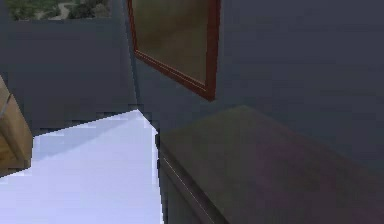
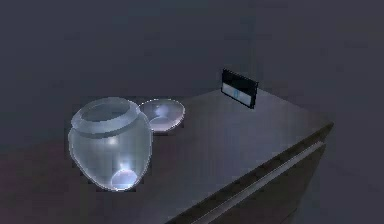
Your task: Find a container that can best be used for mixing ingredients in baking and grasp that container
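Bowl (image 2: 163, 114) placement: a round glass jar (image 2: 108, 148) stands nearest on the dresser (image 2: 250, 140), it lies just behind that, and a small black picture frame (image 2: 239, 87) sits farther back. Come in clear of the jar, taking the rim. The gripper's state I cannot tell.

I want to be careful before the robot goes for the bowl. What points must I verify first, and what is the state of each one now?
1. Target found: ok. A shallow bowl lies on the cabinet.
2. Bowl upright, mouth up: ok.
3. Gap between bowl and glass vase: cannot tell. They overlap in the arm side view.
4. Dark frame clear of the bowl: ok. It stands apart, near the wall.
5. Bowl empty: cannot tell.
6. Room for the base: ok. Bare floor lies beside the cabinet in the forward view.
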